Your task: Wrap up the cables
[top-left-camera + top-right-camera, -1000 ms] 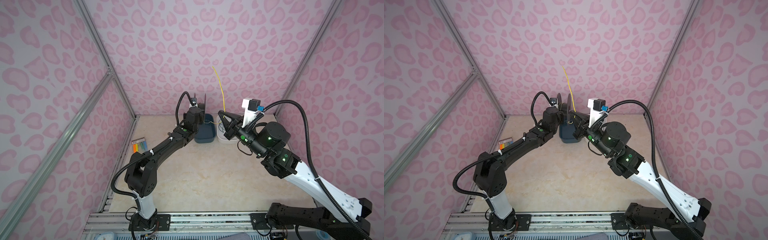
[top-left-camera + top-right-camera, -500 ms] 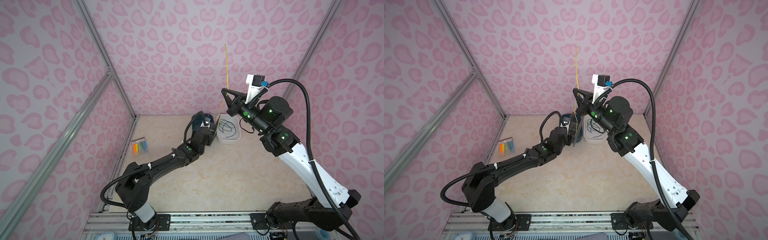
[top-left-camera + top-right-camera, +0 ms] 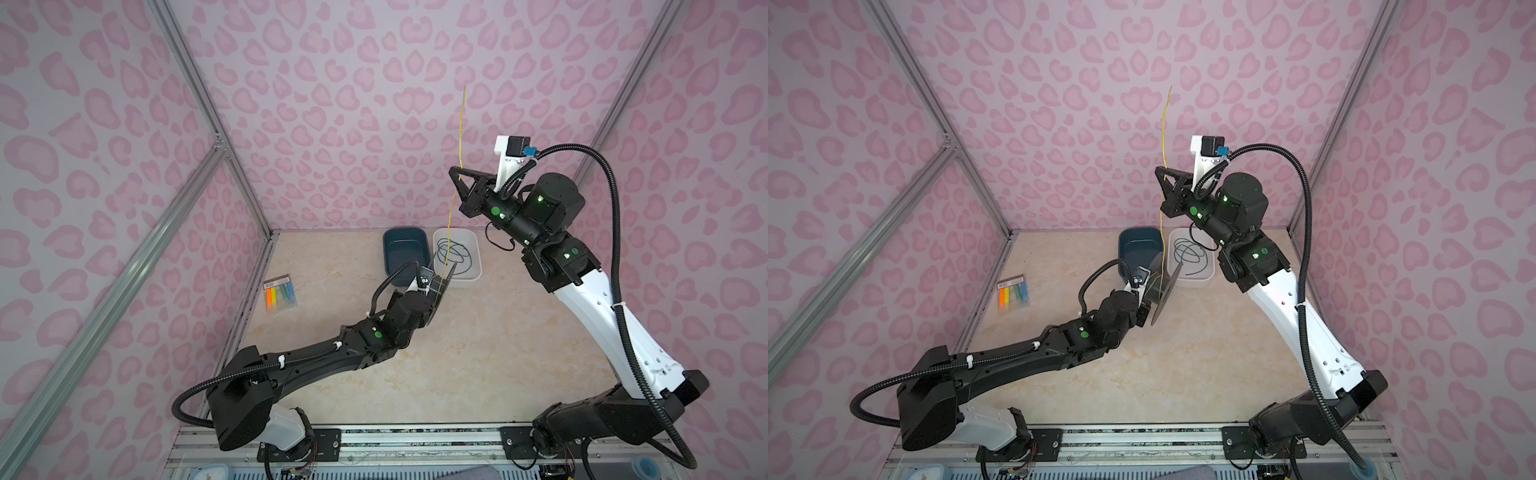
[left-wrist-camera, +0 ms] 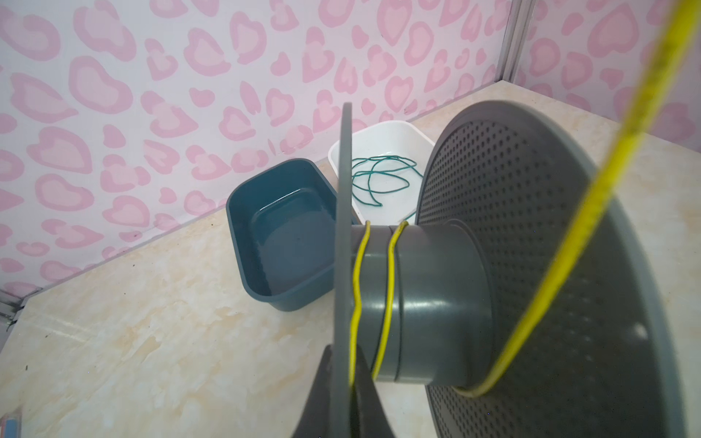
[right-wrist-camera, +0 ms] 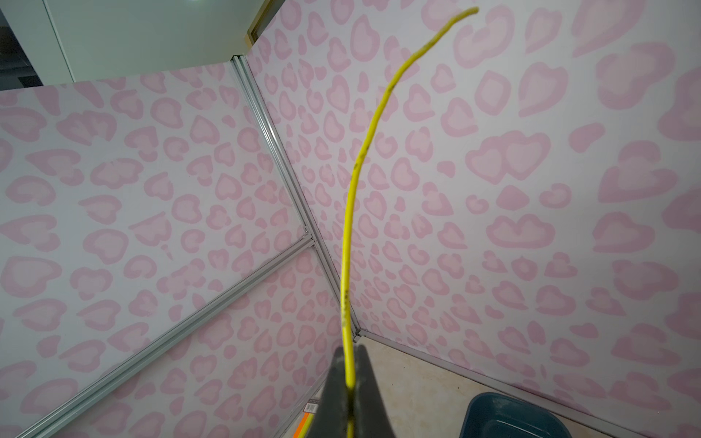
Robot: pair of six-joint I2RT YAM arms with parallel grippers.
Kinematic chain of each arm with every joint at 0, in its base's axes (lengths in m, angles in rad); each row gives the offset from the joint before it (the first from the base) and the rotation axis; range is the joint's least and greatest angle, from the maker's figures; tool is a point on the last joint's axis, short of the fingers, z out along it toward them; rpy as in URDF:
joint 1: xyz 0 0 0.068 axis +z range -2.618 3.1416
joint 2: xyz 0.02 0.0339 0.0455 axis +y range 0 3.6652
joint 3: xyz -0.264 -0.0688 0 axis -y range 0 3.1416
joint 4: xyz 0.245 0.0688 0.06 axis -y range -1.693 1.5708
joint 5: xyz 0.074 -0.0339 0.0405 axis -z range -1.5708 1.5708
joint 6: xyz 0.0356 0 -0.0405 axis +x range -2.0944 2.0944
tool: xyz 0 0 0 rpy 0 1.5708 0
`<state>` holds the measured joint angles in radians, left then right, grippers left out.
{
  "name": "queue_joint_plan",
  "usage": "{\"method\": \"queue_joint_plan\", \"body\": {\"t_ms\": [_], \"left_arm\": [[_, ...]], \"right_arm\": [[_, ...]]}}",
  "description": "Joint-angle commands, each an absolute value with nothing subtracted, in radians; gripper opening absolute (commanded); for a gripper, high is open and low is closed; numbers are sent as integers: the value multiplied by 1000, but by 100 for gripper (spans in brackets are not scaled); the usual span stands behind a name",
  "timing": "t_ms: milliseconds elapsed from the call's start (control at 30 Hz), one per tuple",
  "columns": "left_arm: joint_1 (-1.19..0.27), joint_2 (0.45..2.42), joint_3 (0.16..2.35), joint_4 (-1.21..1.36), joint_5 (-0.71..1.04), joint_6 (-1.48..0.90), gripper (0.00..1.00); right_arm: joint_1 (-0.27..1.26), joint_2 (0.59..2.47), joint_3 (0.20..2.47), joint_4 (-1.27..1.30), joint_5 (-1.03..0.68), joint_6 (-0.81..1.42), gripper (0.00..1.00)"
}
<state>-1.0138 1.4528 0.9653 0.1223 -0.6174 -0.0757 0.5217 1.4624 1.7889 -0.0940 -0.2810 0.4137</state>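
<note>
Yellow wire [image 5: 346,227] near-vertical, tip up, within tight right end effector [image 5: 349,379]; left end effector [image 4: 343,364] apparently tight on spool [image 4: 436,299].

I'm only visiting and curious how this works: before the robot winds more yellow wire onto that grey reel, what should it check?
1. Right gripper shut on the yellow wire: ok.
2. Left gripper clamps the reel by its rim: ok.
3. Two wire turns sit on its core: ok.
4. Wire from reel to right gripper nearly straight: ok.
5. Wire's free end clear of the back wall: cannot tell.
</note>
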Motion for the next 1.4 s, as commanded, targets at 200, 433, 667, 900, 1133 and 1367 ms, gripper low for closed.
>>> {"method": "queue_joint_plan", "body": {"t_ms": [200, 433, 667, 900, 1133, 1367], "left_arm": [[-1065, 1378, 835, -24, -670, -180, 4], [-1088, 1321, 787, -104, -675, -227, 4], [-1107, 1283, 746, -149, -670, -274, 4], [-1129, 1287, 747, -173, -662, -296, 4], [-1150, 1314, 764, -183, -661, -298, 4], [-1159, 1319, 765, -184, -663, -308, 4]], "right_arm": [[484, 1522, 1856, -34, -283, 377, 0], [468, 1586, 1906, -56, -290, 370, 0], [444, 1634, 1949, -74, -293, 367, 0], [430, 1636, 1946, -58, -311, 372, 0], [419, 1629, 1940, -47, -316, 376, 0], [406, 1623, 1925, -37, -321, 380, 0]]}}
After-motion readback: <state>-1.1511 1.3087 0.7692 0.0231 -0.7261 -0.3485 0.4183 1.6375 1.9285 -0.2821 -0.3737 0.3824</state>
